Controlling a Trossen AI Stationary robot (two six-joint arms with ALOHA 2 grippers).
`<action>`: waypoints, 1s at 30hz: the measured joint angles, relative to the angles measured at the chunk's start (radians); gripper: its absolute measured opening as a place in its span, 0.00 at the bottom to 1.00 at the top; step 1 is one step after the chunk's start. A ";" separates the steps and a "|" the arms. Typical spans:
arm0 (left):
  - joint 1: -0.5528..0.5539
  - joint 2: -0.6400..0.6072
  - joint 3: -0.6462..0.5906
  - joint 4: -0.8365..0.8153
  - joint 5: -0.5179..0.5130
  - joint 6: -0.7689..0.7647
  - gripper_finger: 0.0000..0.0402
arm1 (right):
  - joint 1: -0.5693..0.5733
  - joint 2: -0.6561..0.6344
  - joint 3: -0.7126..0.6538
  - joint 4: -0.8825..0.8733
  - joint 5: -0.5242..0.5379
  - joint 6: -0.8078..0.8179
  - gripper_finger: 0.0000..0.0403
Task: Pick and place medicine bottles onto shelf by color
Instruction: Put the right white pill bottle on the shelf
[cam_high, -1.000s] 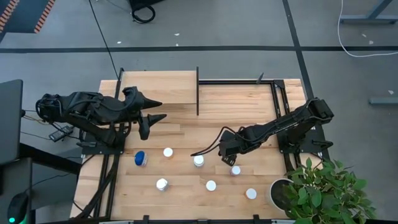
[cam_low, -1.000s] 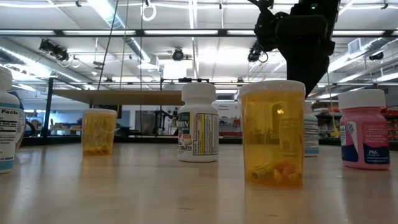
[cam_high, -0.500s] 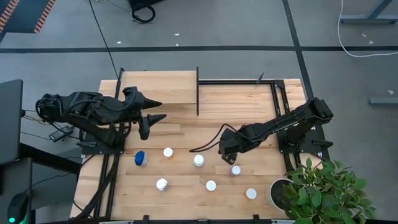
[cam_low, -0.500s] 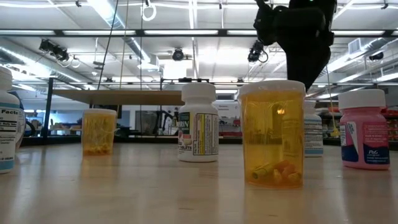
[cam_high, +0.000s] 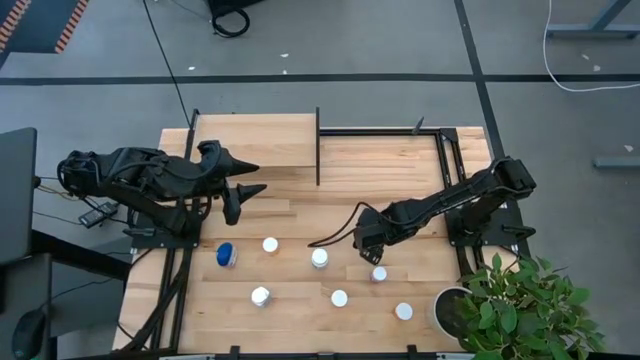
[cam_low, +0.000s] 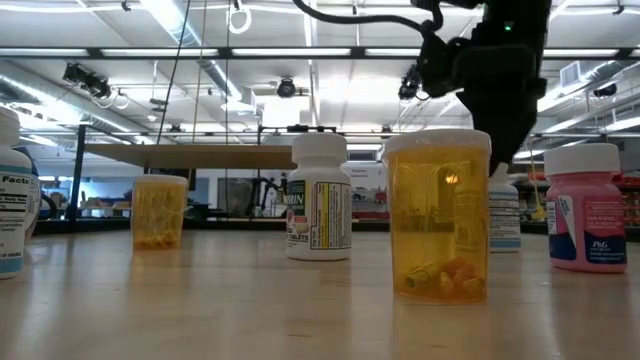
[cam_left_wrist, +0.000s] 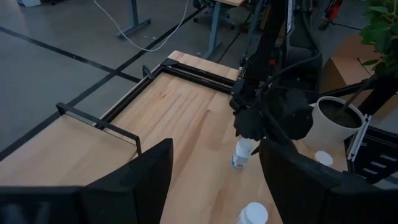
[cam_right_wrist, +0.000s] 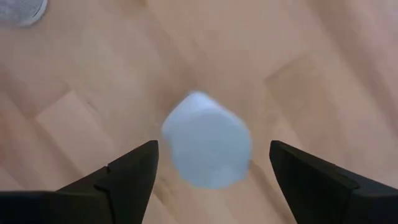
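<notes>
Several small medicine bottles stand upright on the plank table: a blue-capped one (cam_high: 226, 254) and white-capped ones (cam_high: 270, 244), (cam_high: 319, 258), (cam_high: 339, 297). My right gripper (cam_high: 368, 245) is open, pointing down just above a white-capped bottle (cam_high: 379, 273). In the right wrist view that bottle's cap (cam_right_wrist: 207, 148) shows between the two fingers, untouched. The low view shows this bottle (cam_low: 505, 210) behind an orange one (cam_low: 437, 215). My left gripper (cam_high: 252, 177) is open and empty, up by the shelf (cam_high: 255, 140), a raised light-wood board at the far left.
A black frame rail (cam_high: 318, 148) stands at the shelf's right edge. More bottles stand near the front edge (cam_high: 260, 295), (cam_high: 403, 311). A potted plant (cam_high: 520, 305) sits at the near right corner. A pink bottle (cam_low: 585, 205) stands close to the right gripper's bottle.
My right gripper has shifted slightly above the white-capped bottle, a little toward the far left and back again, and has come down a little over it. The bottles have stayed in place.
</notes>
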 joint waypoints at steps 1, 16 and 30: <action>-0.003 0.000 0.000 0.000 0.000 -0.003 0.61 | 0.000 0.000 -0.004 0.009 -0.010 0.004 0.79; -0.004 0.000 0.000 -0.015 0.000 -0.024 0.61 | -0.012 0.000 -0.005 0.044 -0.005 -0.007 0.65; -0.004 0.000 0.000 -0.014 0.000 -0.030 0.60 | -0.014 0.000 0.008 0.031 -0.070 -0.055 0.45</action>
